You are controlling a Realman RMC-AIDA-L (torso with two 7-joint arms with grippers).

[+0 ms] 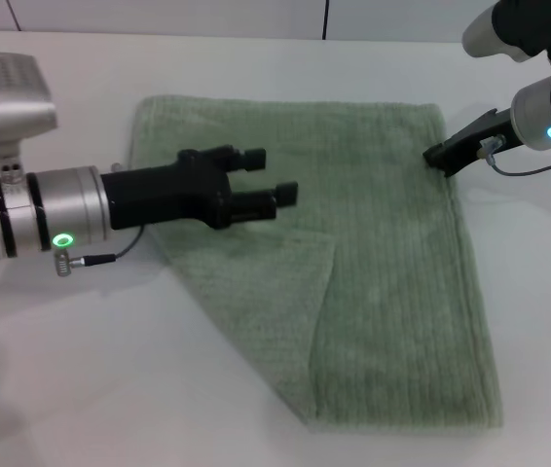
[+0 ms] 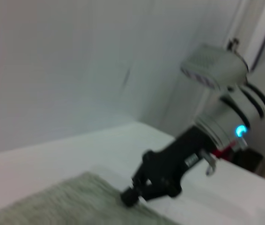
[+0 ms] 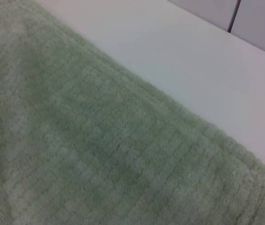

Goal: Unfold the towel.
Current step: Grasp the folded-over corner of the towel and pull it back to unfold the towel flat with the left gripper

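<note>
The towel [image 1: 392,292] is spread on the white table [image 1: 81,389], with its near-left corner folded in diagonally over the rest. The left gripper [image 1: 268,177] is held over the towel's left part with both fingers parted and nothing between them. The right gripper [image 1: 438,156] is placed at the towel's far right corner; its fingers cannot be made out.

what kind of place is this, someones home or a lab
Most likely a lab or test bench, not a home: a bare white table backed by plain white wall panels, with only the towel on it, and the left gripper and right gripper over it.
</note>
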